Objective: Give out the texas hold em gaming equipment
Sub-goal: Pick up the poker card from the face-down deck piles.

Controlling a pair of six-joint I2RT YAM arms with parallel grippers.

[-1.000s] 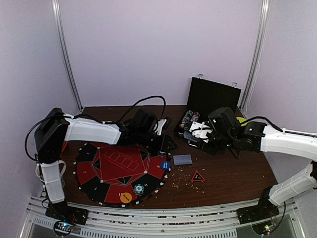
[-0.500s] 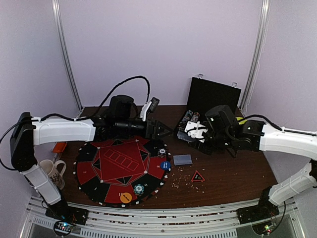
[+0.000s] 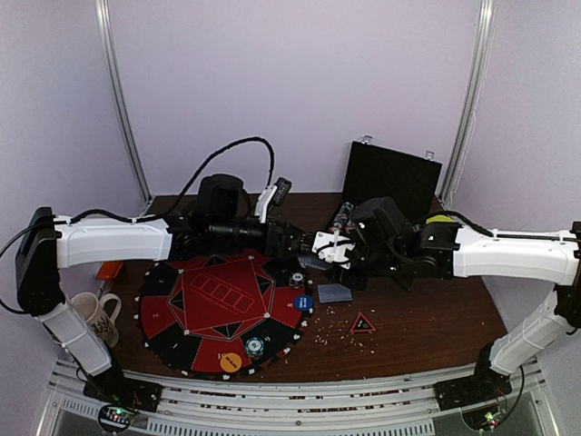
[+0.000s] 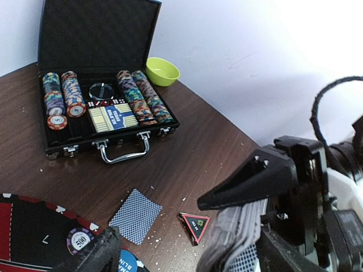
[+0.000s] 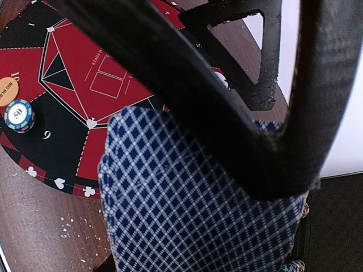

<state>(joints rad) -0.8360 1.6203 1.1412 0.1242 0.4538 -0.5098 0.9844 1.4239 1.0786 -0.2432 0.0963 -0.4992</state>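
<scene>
My right gripper (image 3: 321, 256) is clamped on a deck of cards (image 5: 193, 204). My left gripper (image 4: 156, 218), at its 9 o'clock, stands wide apart and grips nothing. A loose card (image 3: 335, 292) lies at 5 o'clock, the blue disc (image 3: 303, 302) at 7, the chip case (image 4: 102, 107) at 1

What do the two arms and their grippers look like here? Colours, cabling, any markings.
White link shells and black joints on the left arm and right arm. A black cable loops high over the left arm. The left gripper is black; the right gripper is black with a white piece.
</scene>
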